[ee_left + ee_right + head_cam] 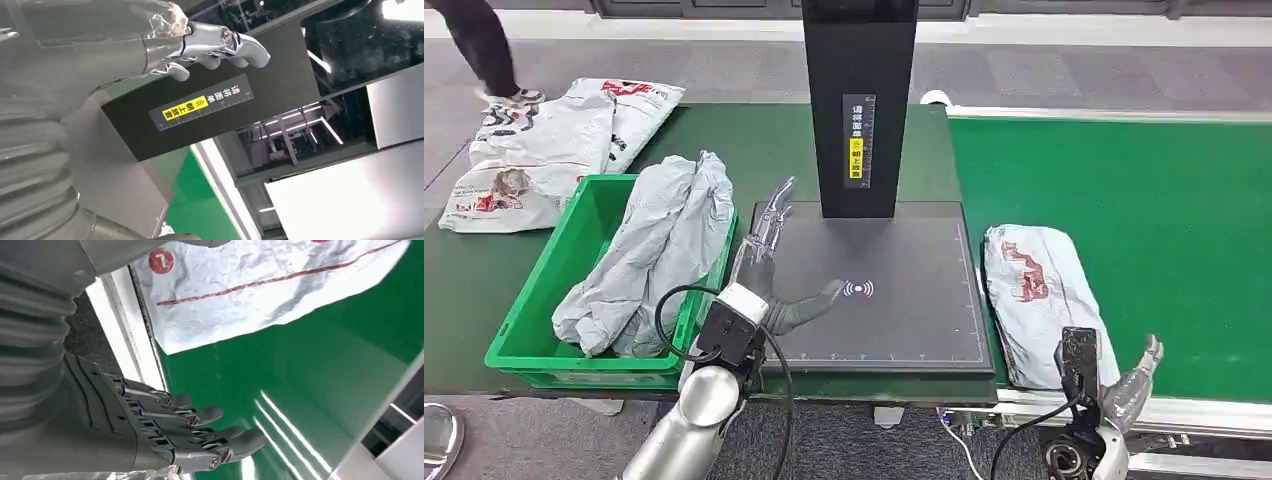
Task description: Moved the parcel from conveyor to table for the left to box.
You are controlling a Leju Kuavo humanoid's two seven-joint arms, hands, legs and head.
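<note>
**Lying on the conveyor: one crinkled parcel**

One white, crumpled plastic parcel (1036, 300) with red print lies on the smooth green conveyor (1164, 220), beside the matte black scanner pad (904, 300). The right hand (1132, 385) hovers near it, fingers spread, holding nothing. The left hand (769, 270) rests spread over the pad. One green crate (534, 340) holds grey bags (659, 250).

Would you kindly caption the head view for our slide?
Open left hand over the black scanner pad; white plastic parcel lies on the green conveyor belt beside the right hand.
</note>
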